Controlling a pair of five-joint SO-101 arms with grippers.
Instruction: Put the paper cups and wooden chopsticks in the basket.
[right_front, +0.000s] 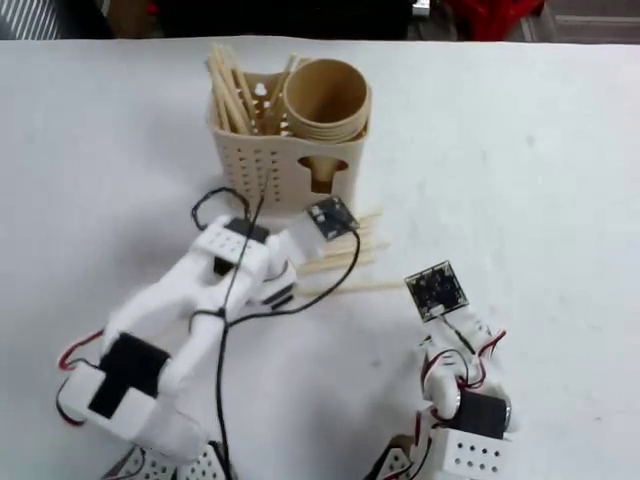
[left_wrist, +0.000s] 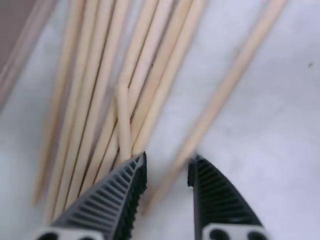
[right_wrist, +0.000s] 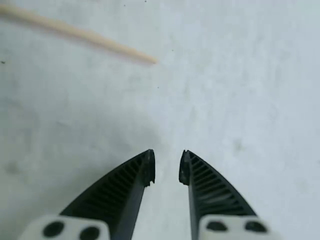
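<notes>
A perforated beige basket (right_front: 262, 172) stands at the back of the white table, holding stacked paper cups (right_front: 325, 95) and a bundle of wooden chopsticks (right_front: 232, 85). More chopsticks (right_front: 352, 250) lie loose on the table just in front of it. My left gripper (left_wrist: 167, 170) is open low over that pile (left_wrist: 125, 90), with one stray chopstick (left_wrist: 225, 85) running between its fingertips. My right gripper (right_wrist: 167, 167) hovers over bare table, slightly open and holding nothing. A single chopstick (right_wrist: 75, 32) lies beyond it.
The left arm (right_front: 190, 300) stretches from the front left toward the basket. The right arm (right_front: 465, 390) sits folded at the front right. One chopstick (right_front: 362, 287) lies between the two arms. Bare table spreads to the right and far left.
</notes>
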